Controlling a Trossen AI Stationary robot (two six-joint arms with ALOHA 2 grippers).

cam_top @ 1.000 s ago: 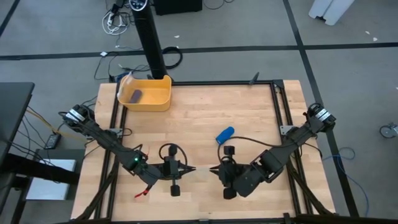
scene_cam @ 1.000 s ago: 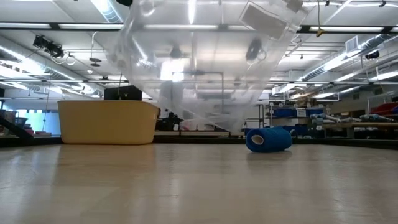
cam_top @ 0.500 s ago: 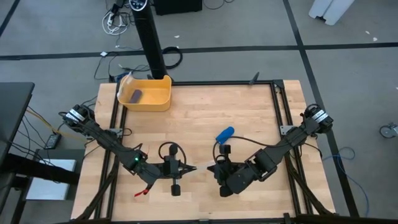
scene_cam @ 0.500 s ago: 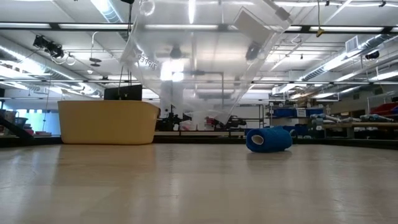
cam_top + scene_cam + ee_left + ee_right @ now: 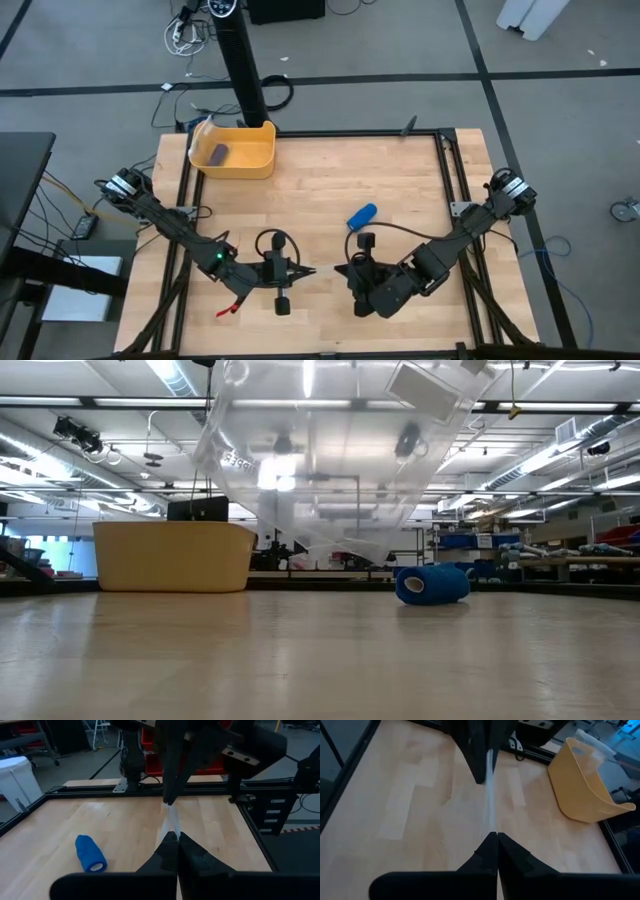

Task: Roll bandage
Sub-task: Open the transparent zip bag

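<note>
High view: we see the bandage [image 5: 362, 215], rolled, on the counter [image 5: 320, 170] beyond the right gripper [image 5: 347, 272]. Both grippers' fingers are pinched shut on a clear bag [image 5: 320, 470] held between them, left gripper [image 5: 308, 272] opposite.

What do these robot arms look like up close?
Both arms are dark, slim and jointed, with black cables looping off them. The left arm shows a small green light near its wrist. Each pincer, left and right, ends in two dark fingers tapering to a point.
</note>
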